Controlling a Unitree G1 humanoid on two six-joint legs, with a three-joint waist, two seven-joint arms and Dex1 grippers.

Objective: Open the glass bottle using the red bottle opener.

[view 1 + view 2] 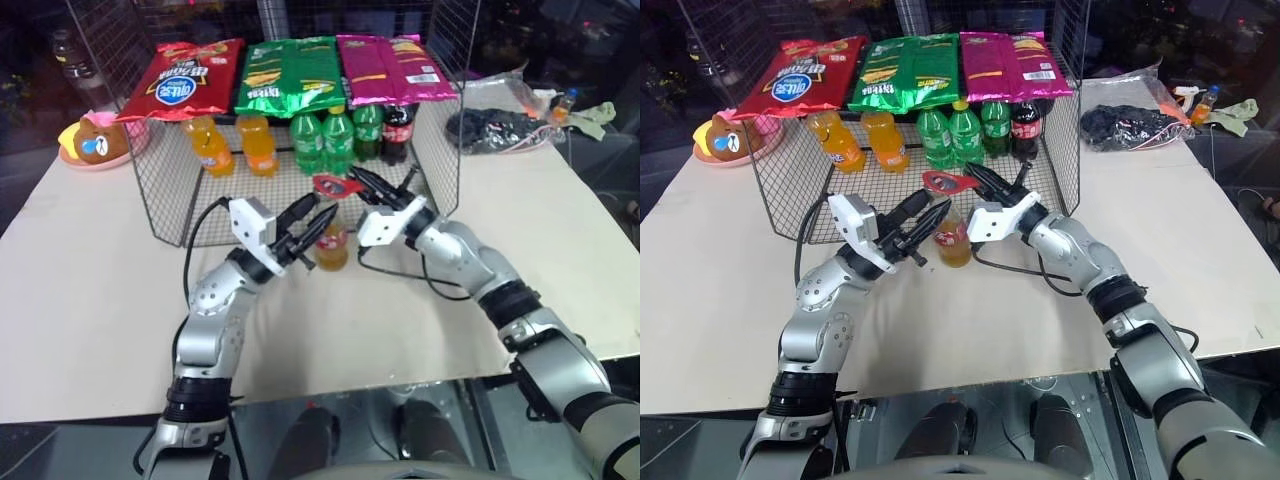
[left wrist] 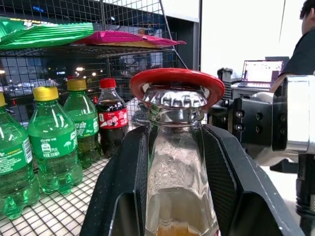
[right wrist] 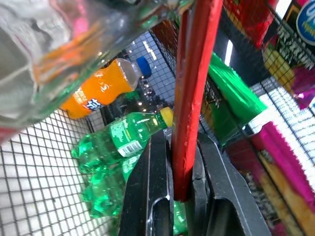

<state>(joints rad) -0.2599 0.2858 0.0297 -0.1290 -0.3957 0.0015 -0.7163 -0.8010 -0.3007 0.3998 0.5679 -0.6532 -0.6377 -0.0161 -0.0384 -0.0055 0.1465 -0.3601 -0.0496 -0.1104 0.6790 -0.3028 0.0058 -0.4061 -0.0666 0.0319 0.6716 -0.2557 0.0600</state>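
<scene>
Gripping the small clear glass bottle of orange drink by its neck, my left gripper keeps it upright on the table before the wire rack. My right gripper is clamped on the flat red bottle opener, its ring over the cap.

Clear glossy glass bottle with crimped shiny metal cap; smooth red bottle opener.

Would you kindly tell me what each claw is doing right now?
Left claw: closed on the glass bottle, around its neck.
Right claw: shut on the red bottle opener, its ring over the cap.
</scene>
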